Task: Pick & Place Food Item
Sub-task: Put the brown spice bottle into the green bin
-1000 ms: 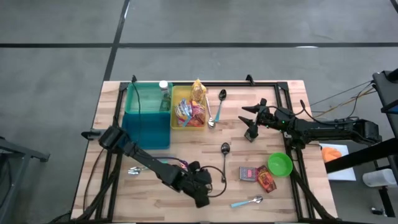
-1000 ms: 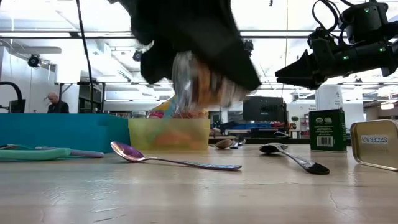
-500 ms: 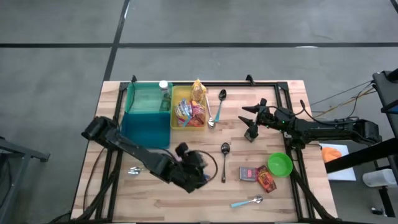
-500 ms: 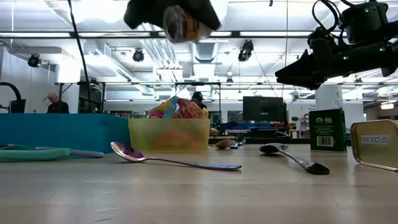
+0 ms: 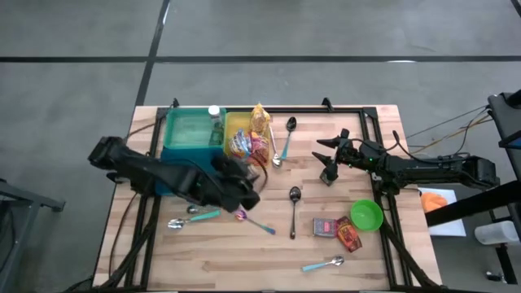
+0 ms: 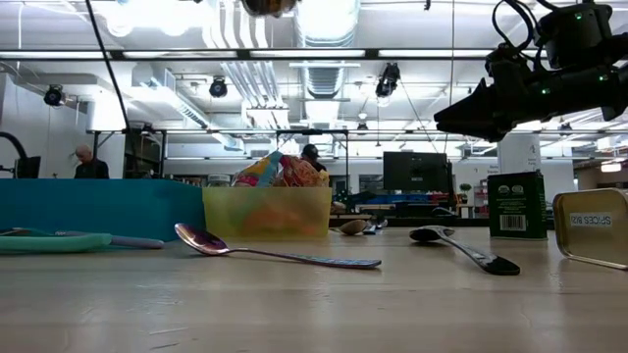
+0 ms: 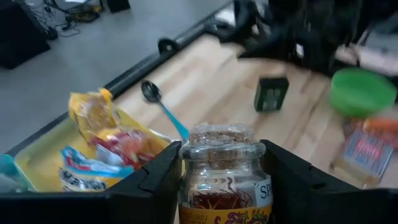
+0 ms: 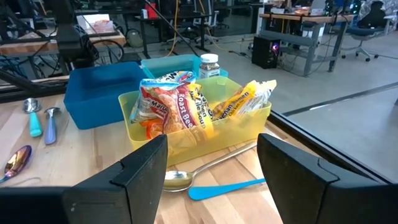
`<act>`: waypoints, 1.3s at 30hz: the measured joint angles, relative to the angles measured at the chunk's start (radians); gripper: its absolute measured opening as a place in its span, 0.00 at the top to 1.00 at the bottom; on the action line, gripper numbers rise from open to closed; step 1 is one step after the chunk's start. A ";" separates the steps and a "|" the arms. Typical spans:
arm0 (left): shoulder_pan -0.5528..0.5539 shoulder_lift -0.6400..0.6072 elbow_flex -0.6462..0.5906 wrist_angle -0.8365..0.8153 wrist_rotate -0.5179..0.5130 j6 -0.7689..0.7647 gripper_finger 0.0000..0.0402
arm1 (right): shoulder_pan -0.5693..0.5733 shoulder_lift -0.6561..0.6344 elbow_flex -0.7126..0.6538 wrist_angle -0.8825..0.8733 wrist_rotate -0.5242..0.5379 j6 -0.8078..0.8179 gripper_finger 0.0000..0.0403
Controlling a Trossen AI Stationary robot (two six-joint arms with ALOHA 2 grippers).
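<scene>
Bright overhead strip lights (image 6: pixel 324 54) glare in low view; left wrist pic motion-blurred, bg soft.

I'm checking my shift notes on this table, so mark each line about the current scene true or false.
1. The left pincer grips a spice jar. True.
2. The yellow bin is empty. False: it holds snack packets.
3. The right pincer holds a spoon. False: it is open, holding nothing.
4. A green bowl sits on the table's right side. True.
</scene>
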 joint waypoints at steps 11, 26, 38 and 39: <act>0.033 -0.085 0.000 -0.131 -0.106 -0.174 0.55 | 0.000 0.000 0.000 0.001 0.000 0.000 0.39; 0.079 -0.085 -0.001 -0.643 -0.142 -0.736 0.55 | 0.000 0.000 0.000 0.001 0.000 0.000 0.39; 0.284 -0.197 -0.232 -0.635 -0.094 -0.808 0.55 | 0.000 0.000 0.000 0.001 0.000 0.000 0.39; 0.310 -0.218 -0.265 -0.599 -0.082 -0.784 0.55 | 0.000 0.000 0.000 0.001 0.000 0.000 0.39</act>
